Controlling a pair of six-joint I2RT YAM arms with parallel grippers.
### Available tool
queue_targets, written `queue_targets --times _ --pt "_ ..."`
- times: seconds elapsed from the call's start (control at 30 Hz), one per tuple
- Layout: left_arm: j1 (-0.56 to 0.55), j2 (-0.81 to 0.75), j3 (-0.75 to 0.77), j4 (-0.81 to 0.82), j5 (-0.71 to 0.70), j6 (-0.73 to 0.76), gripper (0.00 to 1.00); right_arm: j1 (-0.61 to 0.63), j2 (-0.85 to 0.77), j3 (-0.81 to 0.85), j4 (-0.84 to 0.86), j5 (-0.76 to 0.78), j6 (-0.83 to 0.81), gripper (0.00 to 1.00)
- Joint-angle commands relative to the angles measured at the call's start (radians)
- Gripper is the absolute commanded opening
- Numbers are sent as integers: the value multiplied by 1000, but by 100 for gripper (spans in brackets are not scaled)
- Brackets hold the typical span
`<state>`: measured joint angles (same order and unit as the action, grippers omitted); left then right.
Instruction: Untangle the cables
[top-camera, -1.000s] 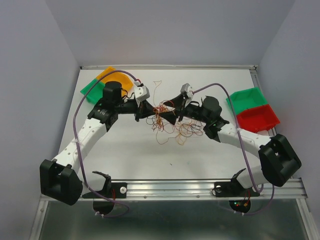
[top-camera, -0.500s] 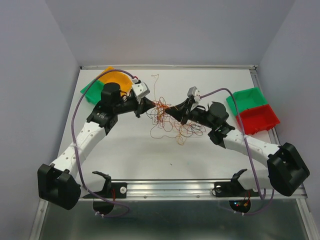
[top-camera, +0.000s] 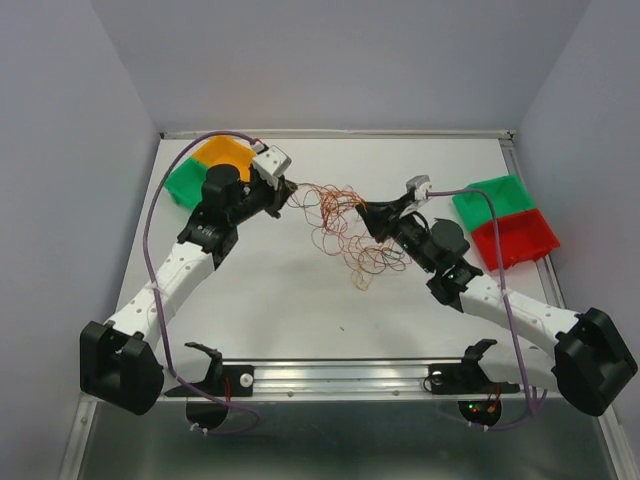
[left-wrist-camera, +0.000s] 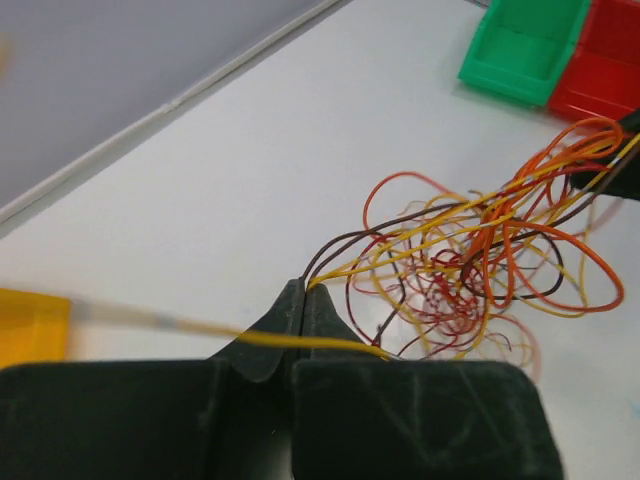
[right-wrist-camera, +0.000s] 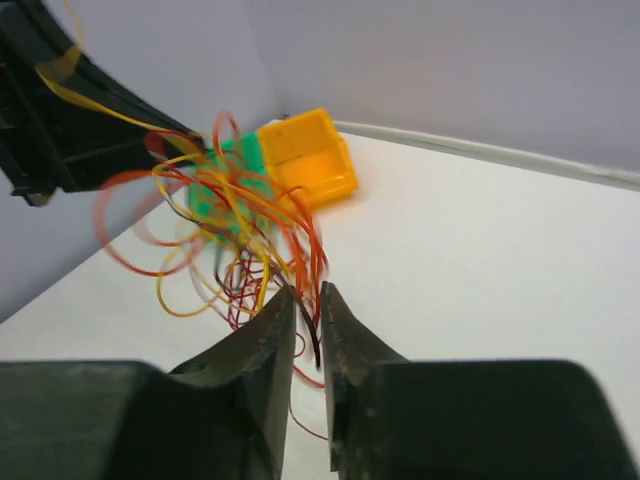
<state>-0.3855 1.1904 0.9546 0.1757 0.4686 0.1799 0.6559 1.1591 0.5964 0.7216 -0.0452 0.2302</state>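
Orange, red, yellow and brown cables (top-camera: 350, 225) hang as one loose tangle between the two pincers, over the far middle part of the white table (top-camera: 270, 300). The upper strands run almost straight from one pincer to the other. Below them many loops sag down, and the lowest loops seem to reach the table near the right arm.

The left pincer (left-wrist-camera: 303, 290) is closed tight on a few strands at the left end of the tangle; a yellow one passes between its fingers and comes out at the back. The right pincer (right-wrist-camera: 305, 292) is nearly closed, with only a thin gap, and dark and red strands sit pinched in this gap at the right end of the tangle.

Behind the left pincer an orange bin (top-camera: 225, 152) and a green bin (top-camera: 183, 180) stand touching at the far left corner. At the right edge a second green bin (top-camera: 495, 197) and a red bin (top-camera: 515, 240) stand side by side, well apart from the cables.
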Motion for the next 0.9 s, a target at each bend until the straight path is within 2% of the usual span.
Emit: queue_targets --times 0.0,0.1,0.23,0.27,0.3,0.33,0.37,0.47,0.6,0.7,0.87 --pt "155 3 -8 88 -300 36 0 -35 -78 -26 -16 285 -15 27" --pt "148 17 -1 67 -246 38 0 -35 -72 -20 -16 246 -26 25" --pt "146 25 4 67 -279 40 0 -36 -70 -30 -16 372 -6 21" --pt "148 20 3 67 -233 36 0 -36 -64 -29 -13 319 -18 27" --pt "146 15 0 65 -199 36 0 -35 -53 -27 -11 261 -28 36" --pt "145 8 -7 62 -158 36 0 -35 -39 -12 -11 135 -41 57" --pt "143 3 -8 55 -98 43 0 -35 -6 -1 -8 70 -54 65" --pt "116 0 1 21 -62 72 0 -33 53 31 16 -71 -77 74" --pt "100 -20 13 -25 -28 81 0 -35 135 59 68 -171 -100 79" --pt "96 -32 16 -44 8 92 0 -35 214 104 87 -309 -133 80" --pt "76 -78 19 -96 149 112 0 -35 329 193 122 -415 -140 83"
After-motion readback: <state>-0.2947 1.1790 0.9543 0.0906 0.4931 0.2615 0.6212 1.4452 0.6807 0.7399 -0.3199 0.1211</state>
